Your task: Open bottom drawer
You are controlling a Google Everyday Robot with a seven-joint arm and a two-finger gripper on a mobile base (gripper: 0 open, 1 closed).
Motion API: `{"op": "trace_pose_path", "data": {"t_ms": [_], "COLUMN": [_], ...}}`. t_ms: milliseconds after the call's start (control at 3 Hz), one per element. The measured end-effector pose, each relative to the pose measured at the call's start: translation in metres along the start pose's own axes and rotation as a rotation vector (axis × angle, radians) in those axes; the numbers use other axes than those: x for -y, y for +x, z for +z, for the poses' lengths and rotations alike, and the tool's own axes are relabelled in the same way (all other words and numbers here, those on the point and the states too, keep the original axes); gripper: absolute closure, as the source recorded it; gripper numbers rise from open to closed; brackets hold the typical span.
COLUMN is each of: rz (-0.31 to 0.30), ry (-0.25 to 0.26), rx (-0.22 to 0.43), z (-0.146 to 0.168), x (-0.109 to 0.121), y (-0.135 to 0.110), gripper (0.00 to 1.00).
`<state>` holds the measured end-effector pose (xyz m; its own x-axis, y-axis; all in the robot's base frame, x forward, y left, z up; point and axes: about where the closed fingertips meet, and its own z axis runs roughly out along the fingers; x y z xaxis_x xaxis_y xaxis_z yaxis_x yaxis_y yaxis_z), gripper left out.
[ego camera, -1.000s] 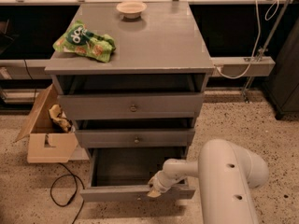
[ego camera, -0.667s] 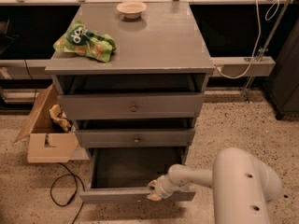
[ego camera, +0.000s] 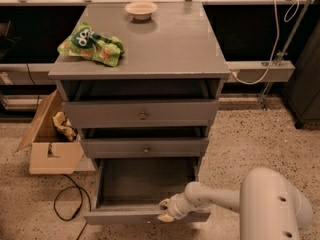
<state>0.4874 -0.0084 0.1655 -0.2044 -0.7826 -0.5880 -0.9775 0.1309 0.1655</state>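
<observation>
The bottom drawer [ego camera: 145,184] of the grey cabinet is pulled out, and its wide shallow tray is bare. Its slim front panel [ego camera: 115,217] faces the floor side. My gripper [ego camera: 164,210] is at the middle of that front panel, at the end of the white arm [ego camera: 220,198] that reaches in from the lower right. It is shut on the panel's top edge; the knob itself is just left of the fingers [ego camera: 163,203]. The middle drawer [ego camera: 146,148] and the top drawer [ego camera: 142,115] are pushed in.
A green snack bag [ego camera: 92,45] and a small bowl [ego camera: 141,9] lie on the cabinet top. An open cardboard box [ego camera: 50,141] stands on the floor at the left. A black cable [ego camera: 67,206] loops beside the drawer's left corner.
The bottom drawer has come out a little further with my gripper on its front. The arm has drawn back to the lower right.
</observation>
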Motion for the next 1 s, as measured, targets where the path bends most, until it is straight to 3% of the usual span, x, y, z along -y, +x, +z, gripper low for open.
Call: {"op": "trace_pose_path", "data": {"t_ms": [333,1000], "rz": [0.0,0.0], "ry": [0.0,0.0], "rx": [0.0,0.0], "z": [-0.0012,-0.0012], "x": [0.0006,0.0006], "y": [-0.0024,-0.0024], "gripper": [0.97,0.5]}}
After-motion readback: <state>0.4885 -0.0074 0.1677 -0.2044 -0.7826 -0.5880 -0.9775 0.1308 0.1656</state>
